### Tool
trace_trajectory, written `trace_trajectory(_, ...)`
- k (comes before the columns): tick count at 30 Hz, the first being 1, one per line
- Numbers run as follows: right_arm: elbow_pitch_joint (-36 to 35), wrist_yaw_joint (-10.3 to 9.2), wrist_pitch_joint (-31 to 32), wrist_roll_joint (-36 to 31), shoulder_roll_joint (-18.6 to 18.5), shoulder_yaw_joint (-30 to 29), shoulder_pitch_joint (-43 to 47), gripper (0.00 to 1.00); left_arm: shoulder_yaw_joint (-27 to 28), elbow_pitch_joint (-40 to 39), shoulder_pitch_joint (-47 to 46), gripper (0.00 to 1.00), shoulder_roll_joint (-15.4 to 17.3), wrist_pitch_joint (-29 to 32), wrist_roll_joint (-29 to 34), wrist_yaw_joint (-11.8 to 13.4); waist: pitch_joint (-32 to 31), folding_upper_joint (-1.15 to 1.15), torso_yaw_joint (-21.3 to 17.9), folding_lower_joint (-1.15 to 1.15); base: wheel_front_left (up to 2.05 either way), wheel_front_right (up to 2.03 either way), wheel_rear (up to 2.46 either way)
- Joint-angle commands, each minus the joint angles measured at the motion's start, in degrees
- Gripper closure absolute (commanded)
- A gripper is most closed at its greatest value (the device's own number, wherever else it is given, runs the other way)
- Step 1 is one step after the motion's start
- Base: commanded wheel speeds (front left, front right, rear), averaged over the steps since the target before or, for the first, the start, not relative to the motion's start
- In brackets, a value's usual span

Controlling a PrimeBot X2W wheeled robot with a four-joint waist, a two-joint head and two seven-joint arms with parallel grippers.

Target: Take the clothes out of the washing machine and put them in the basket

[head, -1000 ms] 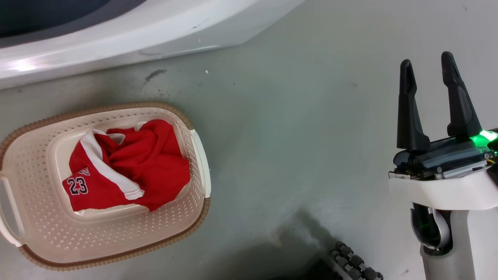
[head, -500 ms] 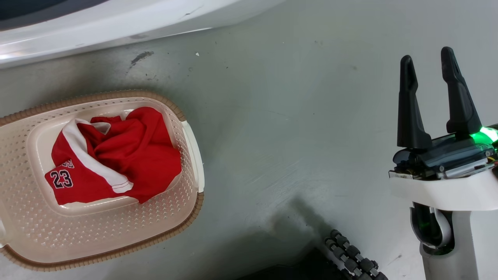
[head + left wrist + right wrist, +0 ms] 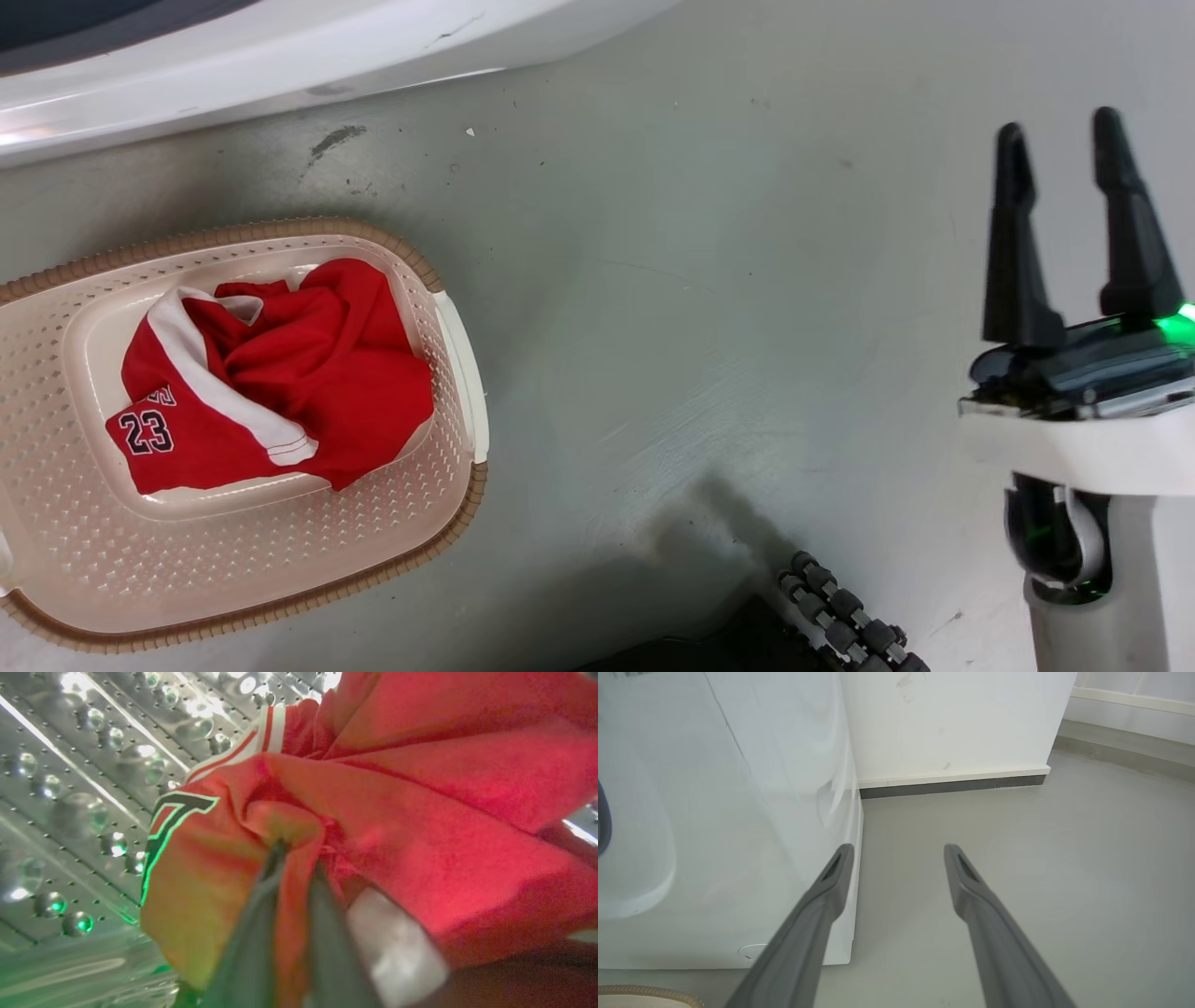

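**Two pincers, two red heaps: one in the drum, one in the basket**

In the left wrist view, the left gripper [image 3: 299, 858] had its two dark fingers drawn nearly together, with a fold of the red garment [image 3: 420, 858] pinched between them. That one garment filled the centre and right of the frame. Its white-and-red striped edging [image 3: 268, 728] lay at the top centre, and one dark, pale-outlined mark [image 3: 173, 812] sat left of the fingers. Behind it, across the left of the frame, ran the perforated steel drum [image 3: 70, 788] of the washing machine [image 3: 280, 56].

The right gripper [image 3: 1058, 126] stood at the right of the head view. Its two fingers pointed up the frame, spread wide and holding nothing, above bare grey floor [image 3: 700, 327]. In its own wrist view, the right gripper [image 3: 899, 849] showed the same wide gap, with the washer's white side at the left and a white wall [image 3: 948, 718] at the top.

One basket [image 3: 448, 448] sat on the floor at the left of the head view, below the washer's white front. Its long axis ran left to right, tilted slightly upward toward the right, and one white handle [image 3: 459, 373] was on its right end. Inside lay one crumpled red jersey [image 3: 327, 373], its "23" upright at the heap's lower left. A white band crossed it from upper left to lower right. Whether the heap held more than one piece could not be told. One row of dark rollers [image 3: 840, 616] showed at the bottom edge.
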Motion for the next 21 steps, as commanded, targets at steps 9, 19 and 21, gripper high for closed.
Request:
trace_trajectory(9,0.9,-0.06,-0.1,-0.2,0.1,-1.4,-1.2,0.0,-0.9,0.4,1.3,1.0,0.4,-5.8,-1.2,-0.4,-1.1,0.0,0.0,0.0,0.0,0.0,0.0)
trace_trajectory(19,1.7,-0.06,-0.1,-1.9,0.1,-0.5,0.6,0.0,-1.2,1.2,6.8,1.0,-1.4,-14.5,-3.4,-0.8,-7.8,0.0,1.2,0.0,0.0,0.0,0.0)
trace_trajectory(21,1.9,-0.05,-0.1,-2.5,0.1,-0.7,1.0,0.0,-1.6,1.4,8.8,1.0,-1.9,-16.3,-3.7,-1.0,-9.5,0.0,1.8,0.0,0.0,0.0,0.0)
